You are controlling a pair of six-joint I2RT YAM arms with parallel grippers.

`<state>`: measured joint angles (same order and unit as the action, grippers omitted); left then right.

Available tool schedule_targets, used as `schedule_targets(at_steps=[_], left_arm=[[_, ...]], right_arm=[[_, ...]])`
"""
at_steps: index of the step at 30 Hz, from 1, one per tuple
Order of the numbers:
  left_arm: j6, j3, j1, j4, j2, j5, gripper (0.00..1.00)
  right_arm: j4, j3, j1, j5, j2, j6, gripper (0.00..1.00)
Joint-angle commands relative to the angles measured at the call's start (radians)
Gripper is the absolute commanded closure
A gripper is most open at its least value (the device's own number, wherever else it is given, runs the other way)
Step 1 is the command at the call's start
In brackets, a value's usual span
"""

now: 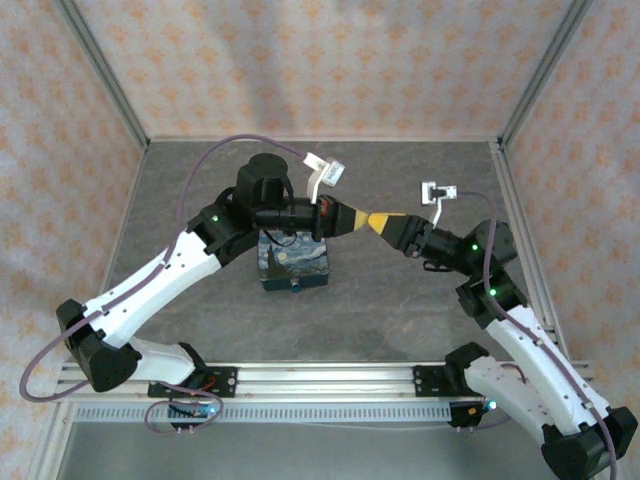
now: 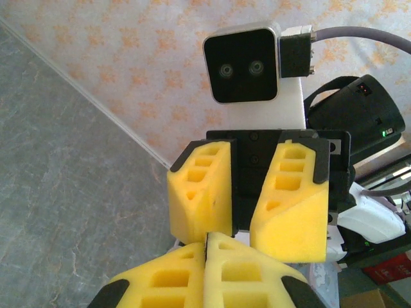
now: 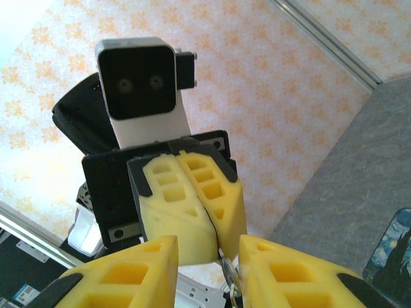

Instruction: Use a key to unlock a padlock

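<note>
Nearest my side of the worktop (image 1: pixel 420 310), a tiny dark lump sits against the 6 o'clock edge of the starry-night tin (image 1: pixel 300 255). I take it for the padlock (image 1: pixel 297 285), though it is too small for me to be sure.

Just beyond the tin, toward 1 o'clock and up in the air, the two end effectors meet tip to tip. The left end effector (image 1: pixel 353 219) is clenched. A small bright metal piece with a loop pokes from the seam of its tips, and I judge this to be the key (image 3: pixel 228 277). The right end effector (image 1: pixel 376 221) is released, its fingers standing either side of the key with a gap between them.

I read this as a hand-over, and it could fail here. If the left lets go before the right has closed, the key drops, perhaps onto the tin. If the right closes on the loop rather than the blade, the key may swing and never line up with the padlock. The tips are so close that a small push forward would jam foam against foam.

The right wrist view gives me the key itself, plus a corner of the tin at 4 o'clock. The left wrist view gives me the spread of the right's fingers (image 2: pixel 199 192) head-on. The top view gives the padlock's place, well apart from the key.
</note>
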<state>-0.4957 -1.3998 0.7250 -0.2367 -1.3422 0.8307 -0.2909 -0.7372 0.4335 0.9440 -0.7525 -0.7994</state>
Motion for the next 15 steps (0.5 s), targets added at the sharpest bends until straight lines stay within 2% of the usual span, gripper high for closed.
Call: schedule_targets(at_steps=[1,3,9,15], left_arm=[[0.013,-0.036,0.002,0.018,-0.002,0.006,1.0],[0.012,-0.035,0.002,0.022,0.0,0.005,1.0],[0.006,-0.03,0.002,0.028,-0.004,0.004,1.0],[0.004,-0.027,0.002,0.034,0.001,0.01,1.0]], right_arm=[[0.014,-0.009,0.007,0.032,0.01,0.035,0.69],[0.039,-0.013,0.007,0.026,0.012,0.05,0.7],[0.035,-0.015,0.007,0.022,0.018,0.048,0.8],[0.066,-0.029,0.007,0.002,0.021,0.073,0.96]])
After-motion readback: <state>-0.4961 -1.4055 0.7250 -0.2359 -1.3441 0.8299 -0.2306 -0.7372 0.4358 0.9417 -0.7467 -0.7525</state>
